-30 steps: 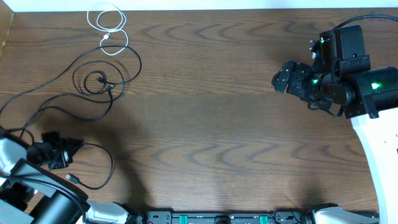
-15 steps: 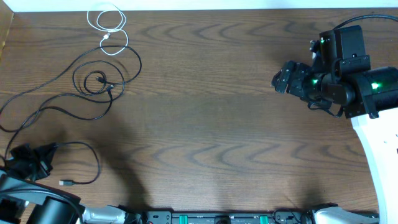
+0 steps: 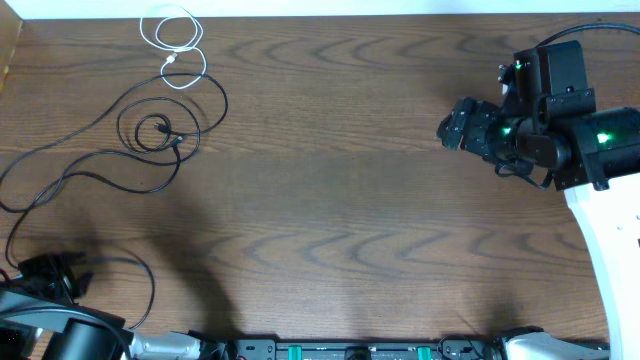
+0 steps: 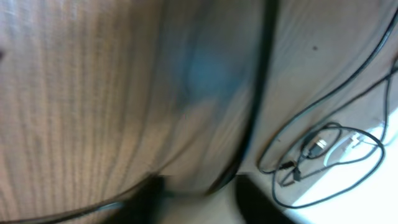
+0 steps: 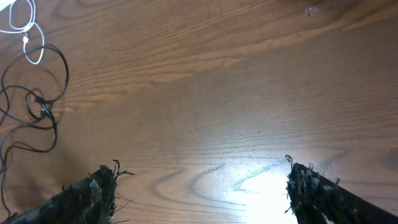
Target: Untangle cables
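Right gripper (image 5: 202, 179) wide open, empty, above table (image 5: 249, 74). Left gripper (image 3: 48, 270) by black cable (image 3: 151, 283) — view blurred — opening, can't tell hold.

White cable (image 3: 172, 61) coiled, black cables (image 3: 163, 128) looped just beside it, 1 strand reaching left gripper (image 3: 48, 270)

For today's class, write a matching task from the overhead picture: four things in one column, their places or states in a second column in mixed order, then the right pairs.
Things:
1. white cable
2. black cables
3. right hand
4. left hand

Places or states, overhead view:
A. bottom left corner
B. right side, fingers spread wide, holding nothing
C. top left, in small loops
D. left side, a long loose tangle trailing down

Pairs: 1-C, 2-D, 3-B, 4-A
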You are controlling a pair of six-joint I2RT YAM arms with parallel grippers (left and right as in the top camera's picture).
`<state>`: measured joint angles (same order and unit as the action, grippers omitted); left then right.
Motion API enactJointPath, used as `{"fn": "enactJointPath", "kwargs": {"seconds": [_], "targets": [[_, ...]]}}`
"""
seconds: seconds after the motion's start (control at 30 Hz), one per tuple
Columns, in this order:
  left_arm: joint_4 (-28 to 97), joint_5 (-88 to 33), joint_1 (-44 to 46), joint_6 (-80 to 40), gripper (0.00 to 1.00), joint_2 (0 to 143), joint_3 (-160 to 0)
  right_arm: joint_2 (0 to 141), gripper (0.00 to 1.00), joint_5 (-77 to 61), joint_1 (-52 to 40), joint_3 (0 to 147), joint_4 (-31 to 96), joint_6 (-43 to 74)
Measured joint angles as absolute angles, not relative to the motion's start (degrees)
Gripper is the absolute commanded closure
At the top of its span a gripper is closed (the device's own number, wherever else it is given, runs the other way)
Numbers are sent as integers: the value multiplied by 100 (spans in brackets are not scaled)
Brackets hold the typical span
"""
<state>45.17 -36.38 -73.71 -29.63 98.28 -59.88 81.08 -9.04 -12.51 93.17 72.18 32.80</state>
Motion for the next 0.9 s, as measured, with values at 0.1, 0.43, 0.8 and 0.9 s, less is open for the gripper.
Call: {"fn": "enactJointPath", "kwargs": {"seconds": [0.1, 0.43, 0.8, 0.9], "targets": [[4545, -3566, -7371, -2939, 11, 9828, -5986, 8108, 14, -904, -1251, 9317, 7218, 3280], [4681, -3909, -7371, -2910, 9, 9734, -5986, 8108, 11, -904, -1251, 9317, 7225, 3280], [4777, -4084, -6410, -3127, 9, 7443, -5981, 8108, 1, -906, -1251, 9317, 7251, 3260], [4779, -4012, -5452, -3107, 9, 6884, -5981, 8110, 1, -904, -1251, 9317, 7260, 3260]]}}
